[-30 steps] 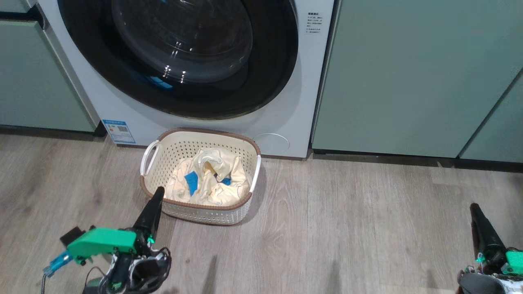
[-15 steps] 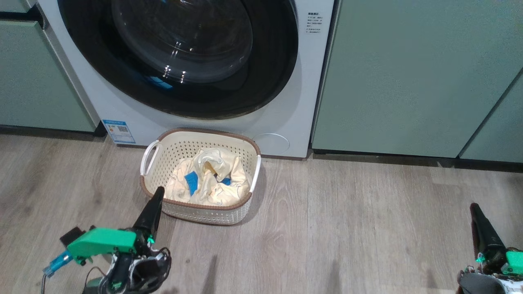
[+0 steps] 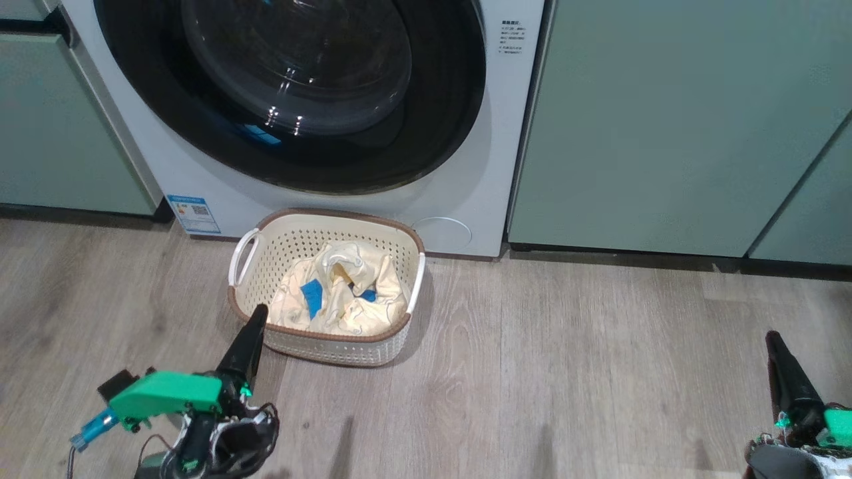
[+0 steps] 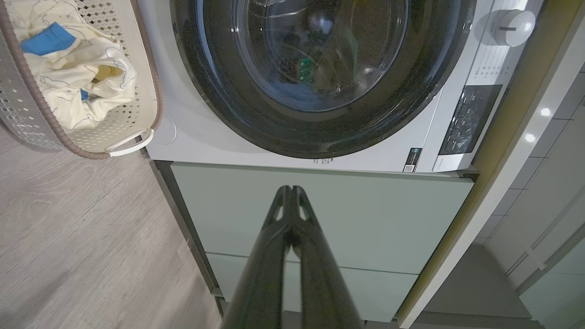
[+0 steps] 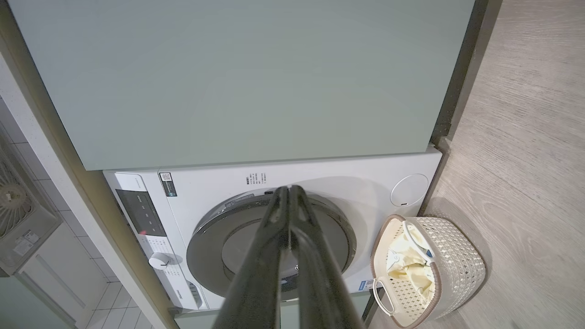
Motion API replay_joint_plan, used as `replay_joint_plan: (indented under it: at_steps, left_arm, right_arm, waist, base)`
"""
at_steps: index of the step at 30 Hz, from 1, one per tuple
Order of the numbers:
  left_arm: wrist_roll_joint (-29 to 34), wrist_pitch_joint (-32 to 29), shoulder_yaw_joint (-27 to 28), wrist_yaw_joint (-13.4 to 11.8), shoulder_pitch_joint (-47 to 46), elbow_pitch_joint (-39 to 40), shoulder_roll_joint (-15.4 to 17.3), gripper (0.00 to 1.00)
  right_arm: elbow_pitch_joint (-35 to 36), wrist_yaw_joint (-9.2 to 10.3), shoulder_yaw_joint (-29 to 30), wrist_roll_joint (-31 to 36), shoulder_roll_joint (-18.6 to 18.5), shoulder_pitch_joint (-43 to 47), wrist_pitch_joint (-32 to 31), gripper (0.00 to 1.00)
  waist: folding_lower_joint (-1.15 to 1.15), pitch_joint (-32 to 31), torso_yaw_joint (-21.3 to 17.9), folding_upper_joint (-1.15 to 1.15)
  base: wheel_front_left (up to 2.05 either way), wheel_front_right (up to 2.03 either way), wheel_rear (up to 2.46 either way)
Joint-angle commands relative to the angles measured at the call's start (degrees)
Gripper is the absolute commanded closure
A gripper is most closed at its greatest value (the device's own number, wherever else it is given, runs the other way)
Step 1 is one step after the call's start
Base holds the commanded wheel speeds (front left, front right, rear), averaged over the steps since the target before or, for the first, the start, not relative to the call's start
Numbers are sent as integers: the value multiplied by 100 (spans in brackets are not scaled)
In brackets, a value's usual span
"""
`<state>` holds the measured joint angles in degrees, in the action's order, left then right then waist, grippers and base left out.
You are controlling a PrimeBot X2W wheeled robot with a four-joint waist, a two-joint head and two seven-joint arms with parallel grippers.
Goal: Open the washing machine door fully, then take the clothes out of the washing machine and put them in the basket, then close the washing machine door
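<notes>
Holding nothing, left tool [image 3: 257, 314] and right tool [image 3: 772, 338] are pressed together; clothes [image 3: 346, 296] lie in the basket [image 3: 333, 350].

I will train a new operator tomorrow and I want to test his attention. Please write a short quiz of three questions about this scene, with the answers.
1. True or false: the washing machine door is shut.
2. Fill in the blank: the left gripper and the right gripper are both shut and hold ____.
3. The basket stands on the floor. Where do the clothes lie?
A) on the floor beside it
B) inside it
C) in one of the grippers

Key: 1 true; 2 nothing; 3 B.
</notes>
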<state>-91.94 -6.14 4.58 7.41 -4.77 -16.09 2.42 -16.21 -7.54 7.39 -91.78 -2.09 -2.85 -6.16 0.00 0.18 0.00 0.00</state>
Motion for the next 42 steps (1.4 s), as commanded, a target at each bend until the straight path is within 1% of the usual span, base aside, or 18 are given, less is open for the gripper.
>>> replay_joint_plan:
  at_steps: [1,42]
  left_arm:
    - [-23,-35,194,8,-142,206,45,100]
    - [-23,-35,194,8,-142,206,45,100]
  right_arm:
    - [219,5,-88,-40,-78,-333,-32,100]
    - [219,5,-88,-40,-78,-333,-32,100]
  waist:
    - [0,0,0,0]
    - [0,0,0,0]
  base:
    - [0,0,0]
    - [0,0,0]
